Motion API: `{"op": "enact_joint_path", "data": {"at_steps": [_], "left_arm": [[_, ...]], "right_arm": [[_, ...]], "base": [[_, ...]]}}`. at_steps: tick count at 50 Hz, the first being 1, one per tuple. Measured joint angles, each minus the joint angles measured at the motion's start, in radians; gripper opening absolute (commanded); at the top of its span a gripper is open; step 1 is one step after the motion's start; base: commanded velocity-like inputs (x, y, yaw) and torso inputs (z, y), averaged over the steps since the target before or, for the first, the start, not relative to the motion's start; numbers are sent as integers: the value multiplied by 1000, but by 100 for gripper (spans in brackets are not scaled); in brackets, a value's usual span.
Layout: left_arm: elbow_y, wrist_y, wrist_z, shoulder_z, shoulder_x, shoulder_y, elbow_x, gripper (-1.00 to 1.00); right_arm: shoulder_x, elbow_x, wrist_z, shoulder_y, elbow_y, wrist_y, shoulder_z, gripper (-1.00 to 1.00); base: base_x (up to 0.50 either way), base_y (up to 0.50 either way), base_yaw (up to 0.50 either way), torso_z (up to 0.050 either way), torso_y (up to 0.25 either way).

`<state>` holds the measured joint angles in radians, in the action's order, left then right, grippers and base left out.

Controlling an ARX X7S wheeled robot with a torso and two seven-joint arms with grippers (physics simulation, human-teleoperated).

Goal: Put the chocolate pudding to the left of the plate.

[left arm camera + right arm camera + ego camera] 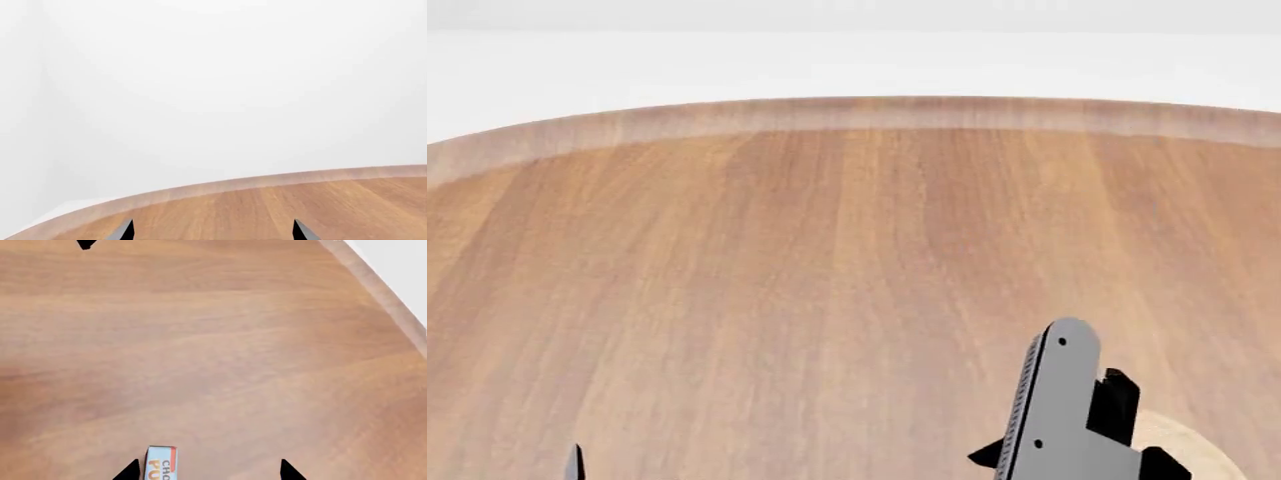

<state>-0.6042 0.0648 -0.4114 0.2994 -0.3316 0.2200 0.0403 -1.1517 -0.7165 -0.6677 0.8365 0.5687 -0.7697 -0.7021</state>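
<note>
Warm brown wood with long streaked grain fills nearly every view: a round table (761,280) with a paler, slightly raised band along its curved edge, set against flat white surroundings. In the head view, at the lower left edge of the frame, only a thin dark sliver of the left gripper (212,231) pokes in; its own wrist view shows two black pointed fingertips set wide apart over bare wood, nothing between them. Moving right in the head view, the right arm (1057,400) rises as a smooth grey link with black fittings. At the lower right corner, partly hidden behind it, curves the pale tan plate (1190,448). In the right wrist view, the right gripper (210,471) is spread wide, and the chocolate pudding (161,464), a small carton with a light top and red corner, lies at the bottom edge just beside one fingertip, cut off by the frame.
</note>
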Motion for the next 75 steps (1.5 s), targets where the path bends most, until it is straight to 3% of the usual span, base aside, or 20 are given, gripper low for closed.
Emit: {"op": "enact_joint_path", "data": {"at_steps": [28,75], "left_arm": [[1,3,-9,18,-9,-4,-2,100],[10,1,-25,44,-20,-11,-8,100]], "right_arm": [[18,85,9,-123,-42,86,-87,100],[75,140,31,-311,-309,336,-122,100]], "base": [[0,0,0,0,0],[0,0,0,0,0]]}}
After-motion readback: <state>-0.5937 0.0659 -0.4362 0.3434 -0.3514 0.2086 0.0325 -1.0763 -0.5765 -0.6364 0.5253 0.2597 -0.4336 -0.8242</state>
